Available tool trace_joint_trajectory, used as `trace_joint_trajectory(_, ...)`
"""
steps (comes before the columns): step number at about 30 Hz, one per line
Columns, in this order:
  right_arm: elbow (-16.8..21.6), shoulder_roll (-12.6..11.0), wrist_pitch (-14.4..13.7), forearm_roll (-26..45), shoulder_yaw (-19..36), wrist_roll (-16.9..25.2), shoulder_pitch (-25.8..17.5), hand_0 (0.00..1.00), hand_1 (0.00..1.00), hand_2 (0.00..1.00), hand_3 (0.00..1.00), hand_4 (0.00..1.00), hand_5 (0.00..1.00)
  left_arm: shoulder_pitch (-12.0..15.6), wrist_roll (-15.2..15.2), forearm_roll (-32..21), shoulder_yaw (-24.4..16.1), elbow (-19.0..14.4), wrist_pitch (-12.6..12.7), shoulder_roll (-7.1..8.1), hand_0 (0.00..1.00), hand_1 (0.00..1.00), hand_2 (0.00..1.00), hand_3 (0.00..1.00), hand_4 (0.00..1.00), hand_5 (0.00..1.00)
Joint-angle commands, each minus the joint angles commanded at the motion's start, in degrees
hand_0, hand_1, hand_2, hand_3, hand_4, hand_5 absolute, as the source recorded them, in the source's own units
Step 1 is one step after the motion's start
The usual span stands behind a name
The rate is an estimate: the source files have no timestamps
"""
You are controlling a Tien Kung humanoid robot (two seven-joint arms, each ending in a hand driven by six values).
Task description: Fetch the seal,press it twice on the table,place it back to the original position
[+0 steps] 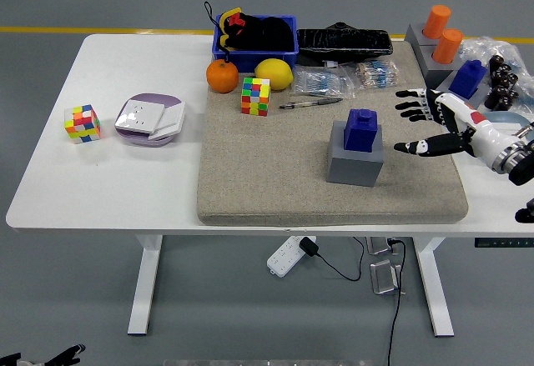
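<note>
You see a right hand (430,124) with black jointed fingers, a white palm shell with a red mark, and a silver-and-black wrist.

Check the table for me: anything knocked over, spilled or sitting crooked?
Nothing stands out. The blue seal sits upright on its grey base on the mat; the right hand is open beside it, not touching.
</note>
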Motion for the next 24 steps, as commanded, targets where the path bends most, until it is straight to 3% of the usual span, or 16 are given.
trace_joint_trajectory(10, -2.71, 2.14, -1.32, 1.33, -4.66, 1.06, 3.42, 0.819, 0.775, 0.792, 0.828, 0.963, 0.002, 0.11, 0.17, 0.42, -0.29, 0.0, 0.0, -0.08, 0.814, 0.79, 0.768, 0.803, 0.69, 0.425)
trace_joint_trajectory(24, -5.26, 3.2, -3.96, 2.35, -9.1, 2.93, 5.25, 0.812, 0.752, 0.758, 0.787, 0.947, 0.002, -0.07, 0.16, 0.7, -0.43, -0.06, -0.03, -0.22, 0.814, 0.79, 0.768, 0.803, 0.691, 0.426)
